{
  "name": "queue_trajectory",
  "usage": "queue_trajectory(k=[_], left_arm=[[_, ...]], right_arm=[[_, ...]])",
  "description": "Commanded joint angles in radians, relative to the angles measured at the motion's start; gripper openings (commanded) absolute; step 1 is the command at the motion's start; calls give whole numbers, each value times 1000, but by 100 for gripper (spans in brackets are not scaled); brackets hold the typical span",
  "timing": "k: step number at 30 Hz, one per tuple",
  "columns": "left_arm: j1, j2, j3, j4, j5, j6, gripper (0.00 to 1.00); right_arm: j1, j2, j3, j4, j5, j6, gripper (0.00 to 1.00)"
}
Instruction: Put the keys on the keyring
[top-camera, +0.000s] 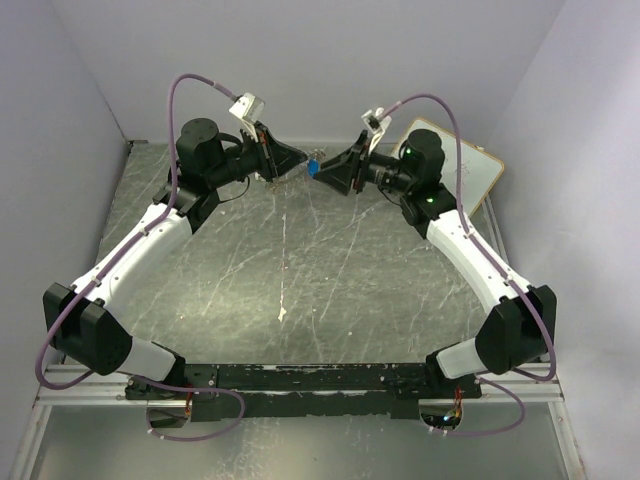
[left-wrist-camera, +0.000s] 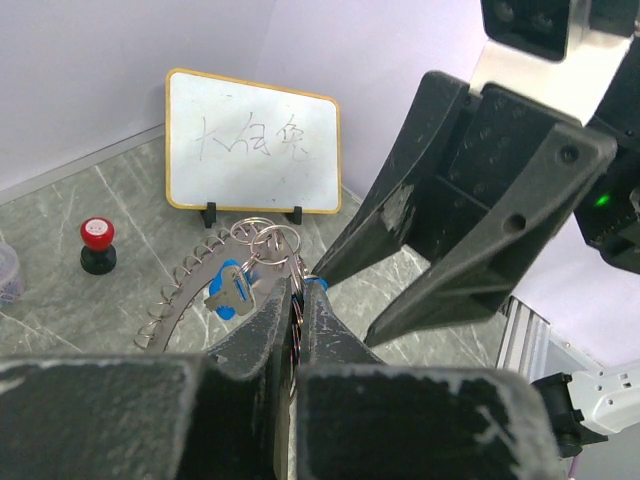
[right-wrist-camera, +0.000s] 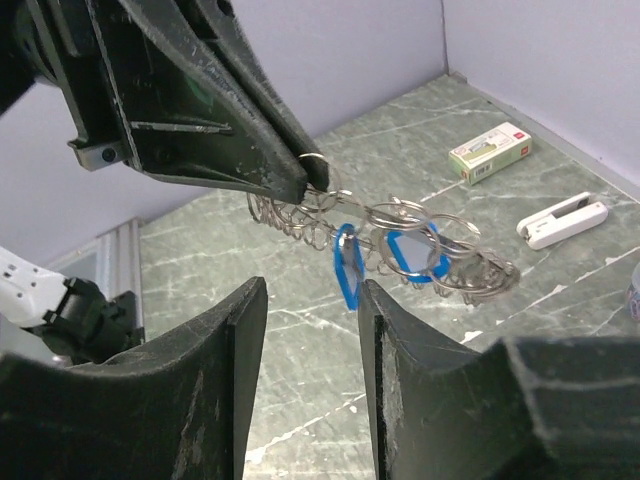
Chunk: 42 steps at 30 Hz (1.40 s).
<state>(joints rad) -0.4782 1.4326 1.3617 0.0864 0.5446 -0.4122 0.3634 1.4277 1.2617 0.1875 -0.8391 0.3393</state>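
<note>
Here the left end effector (right-wrist-camera: 300, 185) pinches shut on the keyring (right-wrist-camera: 480, 275), holding it above the tabletop (right-wrist-camera: 420, 150). Both blue keys (right-wrist-camera: 347, 265) hang from it, and the right end effector (right-wrist-camera: 312, 290) stands with jaws apart just beside them.

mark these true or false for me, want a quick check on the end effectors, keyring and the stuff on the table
1. The left end effector is clamped on the keyring. True.
2. The right end effector has its fingers pressed together. False: they stand apart with a clear gap.
3. The keyring lies flat on the table. False: it is held up in the air by the left end effector.
4. A whiteboard with writing on it stands on the table. True.
5. The red-and-black knob is gripped by the right end effector. False: it stands on the table by itself, apart from both arms.
</note>
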Motion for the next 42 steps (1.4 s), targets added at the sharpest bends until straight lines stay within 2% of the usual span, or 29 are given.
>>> queue_trajectory(k=[1, 5, 16, 27, 30, 31, 42], left_arm=[[-5, -3, 2, 81, -11, -17, 7], [-4, -4, 1, 83, -11, -18, 7], [-5, -11, -3, 81, -8, -19, 7], [-5, -8, -6, 81, -8, -20, 7], [-6, -8, -4, 82, -11, -20, 7], [-6, -6, -4, 82, -14, -20, 7], [-6, 12, -9, 141, -65, -66, 7]], right_arm=[[68, -4, 3, -46, 117, -131, 42], [90, 19, 19, -75, 159, -158, 42], [101, -19, -41, 0, 299, -166, 40], [101, -23, -41, 32, 303, -161, 18], [101, -31, -45, 36, 294, -163, 2], [101, -35, -48, 39, 289, -163, 0], [154, -63, -48, -18, 263, -179, 0]])
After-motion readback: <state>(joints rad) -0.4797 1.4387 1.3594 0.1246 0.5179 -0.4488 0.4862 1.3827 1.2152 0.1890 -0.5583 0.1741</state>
